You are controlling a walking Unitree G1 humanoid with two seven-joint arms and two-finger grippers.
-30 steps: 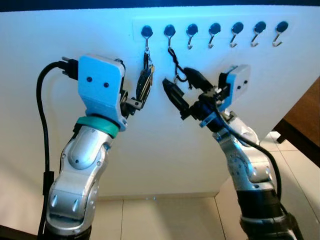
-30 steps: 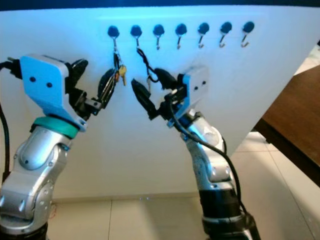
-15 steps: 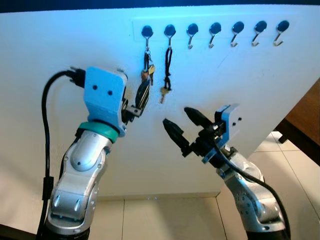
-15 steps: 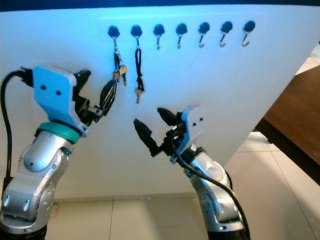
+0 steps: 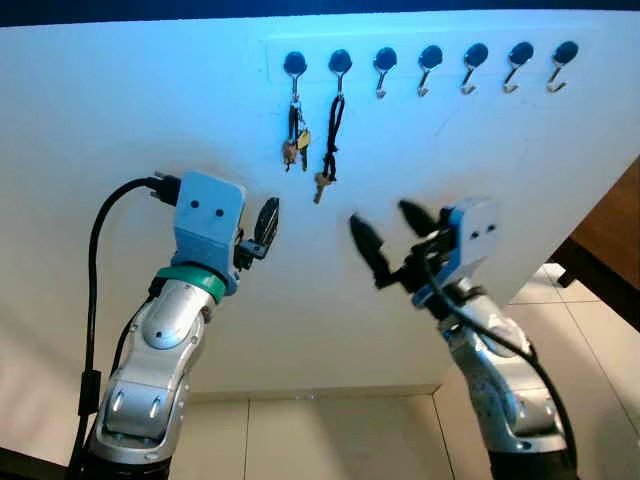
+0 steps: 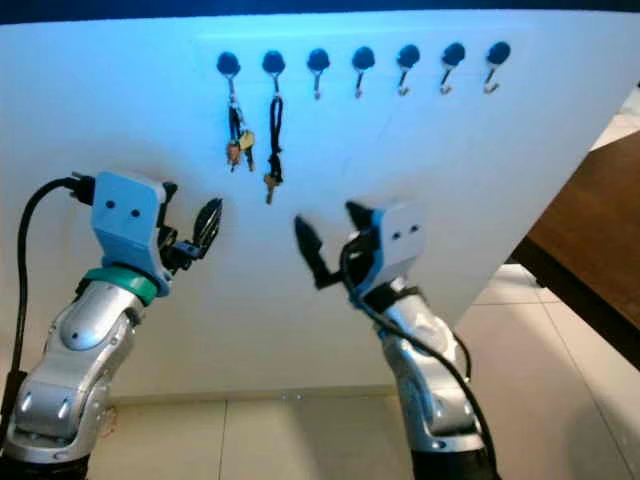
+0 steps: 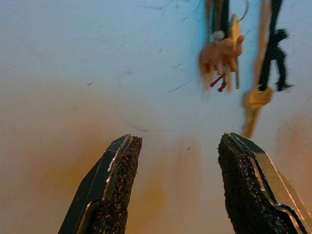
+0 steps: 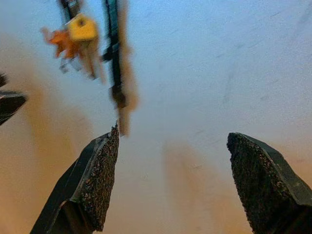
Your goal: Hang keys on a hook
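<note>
— What did the white wall (image 5: 150, 100) carry?
— A row of seven metal hooks (image 5: 430, 62). The leftmost held a key bunch (image 5: 295, 140); the next held a brass key on a black cord (image 5: 328, 150).
— And the grippers?
— Left gripper (image 7: 178, 185) and right gripper (image 8: 173, 187) were below, rough-padded fingers spread, gripping nothing.

Brassy metal keys (image 5: 320, 186) hang against a smooth, matt white wall (image 5: 140, 110); gripper pads (image 7: 119, 180) rough, gritty.
</note>
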